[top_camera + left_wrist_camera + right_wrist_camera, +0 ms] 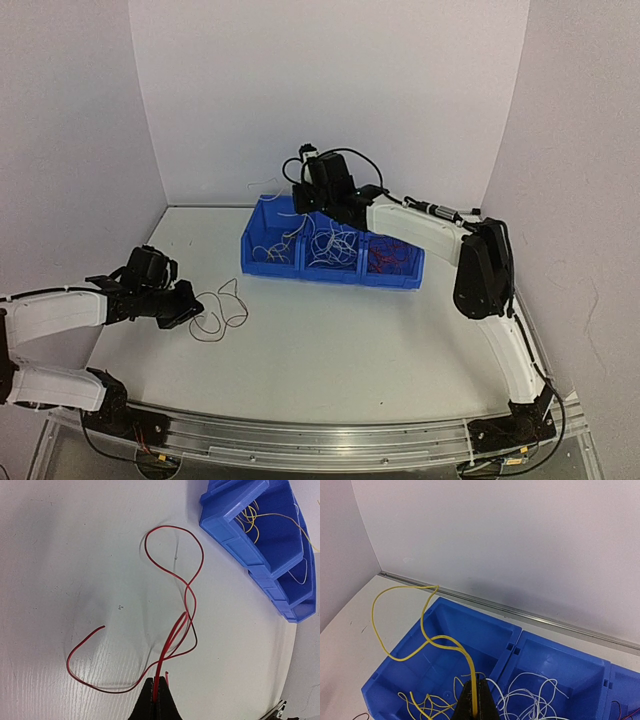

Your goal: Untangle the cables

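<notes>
A red cable lies in loose loops on the white table, left of the blue bin. My left gripper is shut on one strand of it, low over the table. My right gripper is shut on a yellow cable above the bin's left compartment. That cable arcs up and out over the bin's left rim. More yellow cables lie in the left compartment, white cables in the middle one and red cables in the right one.
The three-compartment bin stands near the back wall, with white walls enclosing the table at back and sides. The right arm reaches from the table's right side to the bin. A metal rail runs along the near edge.
</notes>
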### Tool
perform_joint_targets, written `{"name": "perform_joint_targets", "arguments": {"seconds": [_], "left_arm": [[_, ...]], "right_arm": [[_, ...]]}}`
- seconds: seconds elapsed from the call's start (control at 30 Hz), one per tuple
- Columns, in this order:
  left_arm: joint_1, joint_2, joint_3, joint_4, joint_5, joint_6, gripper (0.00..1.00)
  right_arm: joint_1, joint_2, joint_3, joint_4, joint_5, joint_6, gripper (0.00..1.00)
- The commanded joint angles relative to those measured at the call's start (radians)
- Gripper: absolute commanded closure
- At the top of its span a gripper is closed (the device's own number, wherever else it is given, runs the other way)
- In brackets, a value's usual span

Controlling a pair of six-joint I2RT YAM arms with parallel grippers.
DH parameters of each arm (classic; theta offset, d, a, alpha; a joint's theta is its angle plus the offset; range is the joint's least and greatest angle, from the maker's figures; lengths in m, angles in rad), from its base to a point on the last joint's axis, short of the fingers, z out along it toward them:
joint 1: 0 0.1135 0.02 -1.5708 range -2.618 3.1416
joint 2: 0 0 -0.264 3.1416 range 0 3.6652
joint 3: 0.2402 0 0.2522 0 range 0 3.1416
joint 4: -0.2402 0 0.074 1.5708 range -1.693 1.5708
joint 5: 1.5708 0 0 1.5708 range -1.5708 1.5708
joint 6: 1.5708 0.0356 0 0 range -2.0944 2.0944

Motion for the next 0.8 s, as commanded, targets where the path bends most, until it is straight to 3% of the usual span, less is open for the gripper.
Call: {"name": "perform_joint_targets", "arguments": {"seconds": [0.0,0.4,0.77], "left_arm": [[-0.003,0.002,0.002,0.021,0.002,0.013,1.00],[-0.003,0.014,-0.001,0.022,0.002,0.028,1.00],[-0.003,0.038,-0.003,0.021,0.004,0.041,1.00]], "right_arm": [[0.025,0.052,0.054,-0.022,0.120,-0.102,1.00],[0.026,0.013,-0.034,-0.032,0.173,-0.290,1.00],[0.027,0.079,0.053,-0.068,0.209,-0.456,1.00]]}}
